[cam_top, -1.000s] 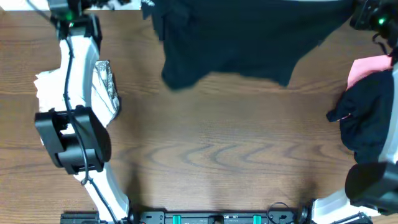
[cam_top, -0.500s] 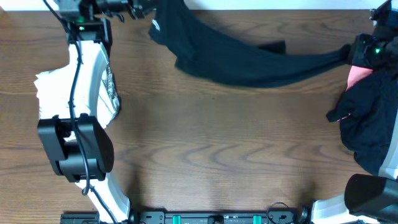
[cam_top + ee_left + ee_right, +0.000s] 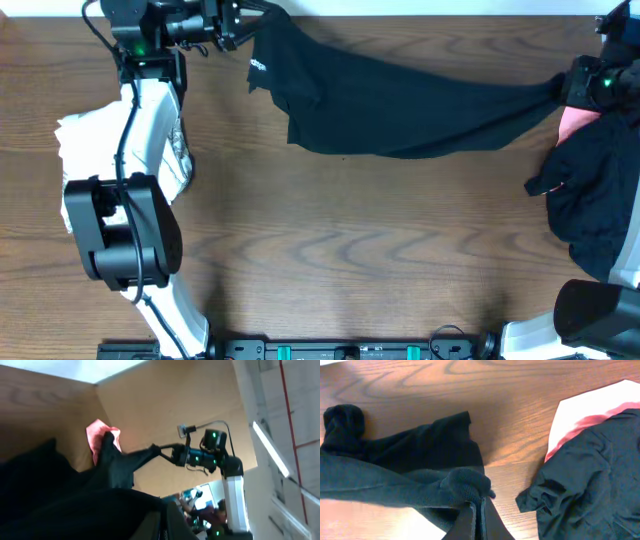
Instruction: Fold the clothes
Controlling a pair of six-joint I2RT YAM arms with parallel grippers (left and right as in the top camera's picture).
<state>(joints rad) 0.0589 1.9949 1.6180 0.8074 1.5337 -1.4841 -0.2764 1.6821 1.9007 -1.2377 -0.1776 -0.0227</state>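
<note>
Farthest left of the black shirt (image 3: 400,100), a white, grey-printed garment (image 3: 72,150) lies crumpled on the table (image 3: 350,250), partly under the white link of the left arm (image 3: 145,130). The left gripper (image 3: 238,20) is at the shirt's left end, near the table's far edge. Its jaws are pinched on a corner of the cloth, which in the left wrist view bunches dark around the fingers (image 3: 159,522). A small white logo (image 3: 258,67) shows on the shirt just below that grip.

The shirt hangs as a long band stretched between the two grippers, its lower edge sagging toward the table in the middle.

At the shirt's right end, the right gripper (image 3: 568,88) has its jaws closed tight on a wad of black fabric, seen plainly in the right wrist view (image 3: 479,515). Just beside that end lies a pink piece (image 3: 572,122). A heap of black clothes (image 3: 600,190) lies partly over the pink piece, below and to the right of the shirt's end.
</note>
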